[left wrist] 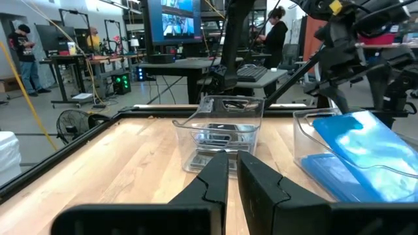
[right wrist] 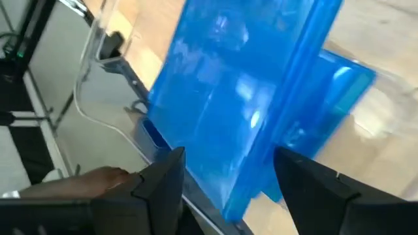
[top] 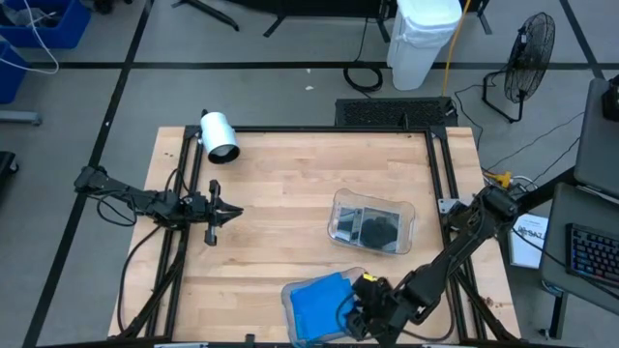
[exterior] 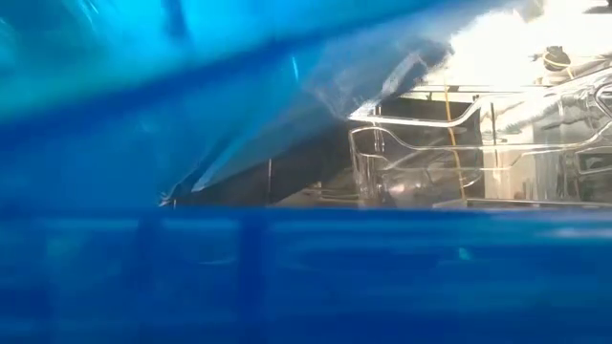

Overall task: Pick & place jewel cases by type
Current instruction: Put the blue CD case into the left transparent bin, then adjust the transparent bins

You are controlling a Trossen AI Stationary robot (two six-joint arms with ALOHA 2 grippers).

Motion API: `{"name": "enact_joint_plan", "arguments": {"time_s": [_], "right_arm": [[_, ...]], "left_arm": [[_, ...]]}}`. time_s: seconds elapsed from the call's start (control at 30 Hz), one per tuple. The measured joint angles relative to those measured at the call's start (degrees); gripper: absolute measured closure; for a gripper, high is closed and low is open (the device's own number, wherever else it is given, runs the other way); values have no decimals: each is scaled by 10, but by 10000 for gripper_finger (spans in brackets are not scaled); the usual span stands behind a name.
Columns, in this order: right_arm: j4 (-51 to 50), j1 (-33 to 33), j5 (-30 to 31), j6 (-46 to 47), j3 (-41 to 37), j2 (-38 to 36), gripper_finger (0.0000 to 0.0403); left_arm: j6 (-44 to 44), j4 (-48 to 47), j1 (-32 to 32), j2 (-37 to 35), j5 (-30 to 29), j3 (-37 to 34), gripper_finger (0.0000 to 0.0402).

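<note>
A bright blue jewel case (top: 324,290) (left wrist: 366,147) (right wrist: 241,98) lies tilted over more blue cases (left wrist: 333,173) in a clear tray (top: 287,295) at the table's near edge. It fills the low view (exterior: 191,96). My right gripper (top: 356,307) (right wrist: 228,160) is open at the tilted case's right end, one finger on each side of it. Dark cases (top: 377,229) lie in a second clear tray (top: 338,208) (left wrist: 222,134) mid-table. My left gripper (top: 235,209) (left wrist: 233,163) waits shut over the table's left part. My right gripper's fingers (right wrist: 297,173) stand wider apart than the tilted blue case's edge (right wrist: 251,196) is thick. Whether either finger touches the case, I cannot tell. What the case's raised side leans on does not show.
A white cylinder (top: 220,135) lies at the table's far left corner. Black frame rails (top: 437,164) run along the table's sides. Bare wood lies between the left gripper and the trays. People stand among desks (left wrist: 98,62) in the room beyond.
</note>
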Motion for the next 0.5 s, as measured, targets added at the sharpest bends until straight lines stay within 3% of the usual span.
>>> {"name": "enact_joint_plan", "arguments": {"time_s": [0.33,0.5], "right_arm": [[-117,-12,-16,-17,0,-64,177],[-148,-11,-113,-34,0,-68,194]], "left_arm": [[0,0,0,0,0,0,364],[0,0,0,0,0,0,364]]}}
